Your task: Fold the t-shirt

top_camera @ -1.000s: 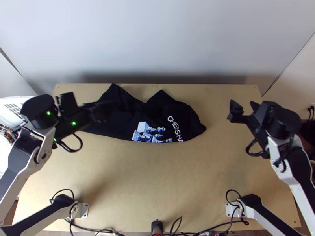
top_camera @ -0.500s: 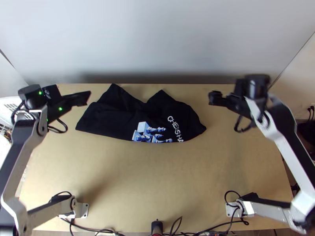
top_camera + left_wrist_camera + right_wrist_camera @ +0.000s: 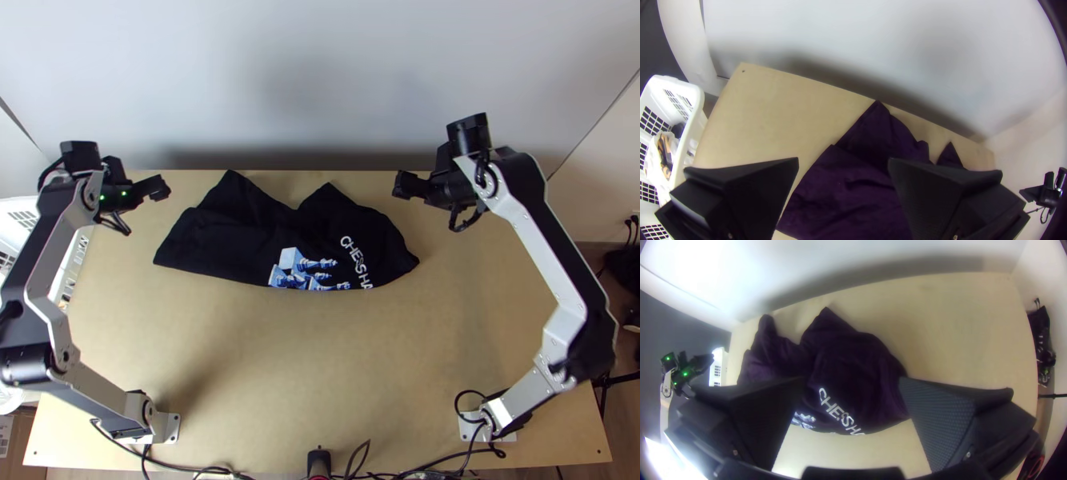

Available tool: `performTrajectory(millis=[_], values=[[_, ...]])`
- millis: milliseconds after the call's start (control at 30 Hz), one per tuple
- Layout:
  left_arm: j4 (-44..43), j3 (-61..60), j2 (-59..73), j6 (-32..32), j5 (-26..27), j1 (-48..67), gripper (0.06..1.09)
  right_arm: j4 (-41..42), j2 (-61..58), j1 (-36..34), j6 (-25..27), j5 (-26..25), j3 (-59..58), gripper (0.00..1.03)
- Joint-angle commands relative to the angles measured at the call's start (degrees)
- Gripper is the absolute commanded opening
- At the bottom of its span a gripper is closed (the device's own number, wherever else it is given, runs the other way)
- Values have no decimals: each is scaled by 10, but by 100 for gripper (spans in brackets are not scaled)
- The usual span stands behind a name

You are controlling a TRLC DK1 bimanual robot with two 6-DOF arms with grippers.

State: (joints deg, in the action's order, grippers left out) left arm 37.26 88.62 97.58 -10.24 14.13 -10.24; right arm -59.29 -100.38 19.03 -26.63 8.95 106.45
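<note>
The black t-shirt (image 3: 264, 236) lies bunched and partly folded over near the table's far edge, its blue-and-white chess print and white lettering at the lower right part. Two peaks of cloth point to the far edge. Up and left of the shirt is my left gripper (image 3: 164, 188); in its wrist view the left gripper (image 3: 842, 173) stands open, the shirt (image 3: 849, 191) below and between its fingers. My right gripper (image 3: 402, 186) is above the shirt's far right side; in its wrist view the right gripper (image 3: 853, 395) is open over the shirt (image 3: 853, 364). Neither touches the cloth.
A white basket (image 3: 693, 120) with cloth items stands beyond the table's left edge. A pale wall (image 3: 320, 80) rises behind the table's far edge. Bare wood (image 3: 320, 368) spreads on the near side of the shirt. Cables run along the near edge.
My left gripper has drawn back from over the shirt's left part to the table's far left. The right gripper has moved left and farther up the picture, closer to the shirt. The shirt lies unchanged.
</note>
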Motion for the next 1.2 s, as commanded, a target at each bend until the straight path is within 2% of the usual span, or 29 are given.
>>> performTrajectory(millis=[0, 200, 433, 867, 900, 933, 967, 1000, 1033, 1067, 1167], values=[[30, 60, 59, -13, 12, 29, 104, -14, -81, -35, -19, 41, 17, 98], [29, 89, 78, -18, 12, 47, 104, -6, -134, -68, -41, 80, -5, 98], [27, 89, 78, -16, 12, 49, 104, 49, -193, -78, -69, 125, -18, 98], [28, 84, 67, -14, 11, 26, 104, 70, -299, -36, -91, 126, 54, 98], [28, 81, 67, -14, 11, 24, 104, 75, -299, -35, -91, 126, 54, 93], [28, 79, 65, -14, 12, 22, 104, 83, -298, -34, -91, 126, 54, 84], [28, 75, 62, -13, 11, 19, 104, 89, -298, -34, -93, 125, 56, 69], [28, 71, 59, -11, 12, 18, 104, 95, -296, -35, -96, 122, 59, 47], [28, 67, 56, -7, 11, 17, 104, 99, -293, -35, -94, 121, 63, 20], [28, 65, 53, 0, 11, 17, 104, 102, -287, -35, -91, 121, 60, 15], [27, 58, 48, 7, 11, 15, 104, 103, -259, -36, -76, 121, 47, 12]])
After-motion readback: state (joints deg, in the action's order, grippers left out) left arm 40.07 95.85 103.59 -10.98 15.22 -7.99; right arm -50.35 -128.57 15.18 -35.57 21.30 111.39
